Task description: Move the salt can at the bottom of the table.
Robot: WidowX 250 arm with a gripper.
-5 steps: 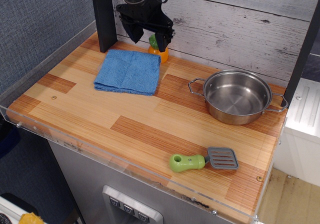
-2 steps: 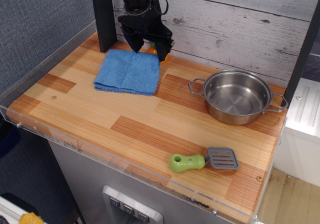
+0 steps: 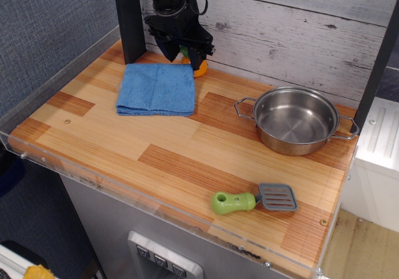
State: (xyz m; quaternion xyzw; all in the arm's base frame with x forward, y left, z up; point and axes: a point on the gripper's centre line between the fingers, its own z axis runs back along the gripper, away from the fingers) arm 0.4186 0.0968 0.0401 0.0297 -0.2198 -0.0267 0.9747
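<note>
The salt can point(image 3: 201, 70) stands at the back of the table point(image 3: 187, 160) by the wall, just behind the blue cloth. Only part of its orange body and a bit of green cap point(image 3: 184, 52) show; the rest is hidden by my gripper. My black gripper point(image 3: 183, 55) is lowered over the can with one finger on each side of it. The jaws look open around the can, and I cannot see them pressing on it.
A folded blue cloth point(image 3: 156, 89) lies right in front of the can. A steel pot point(image 3: 295, 119) sits at the right. A green-handled grey spatula point(image 3: 252, 199) lies near the front right edge. A dark post point(image 3: 128, 20) stands at the back left. A clear rim runs along the table edges.
My gripper has come down from above the can to around it. The blue cloth has slid a little to the left.
</note>
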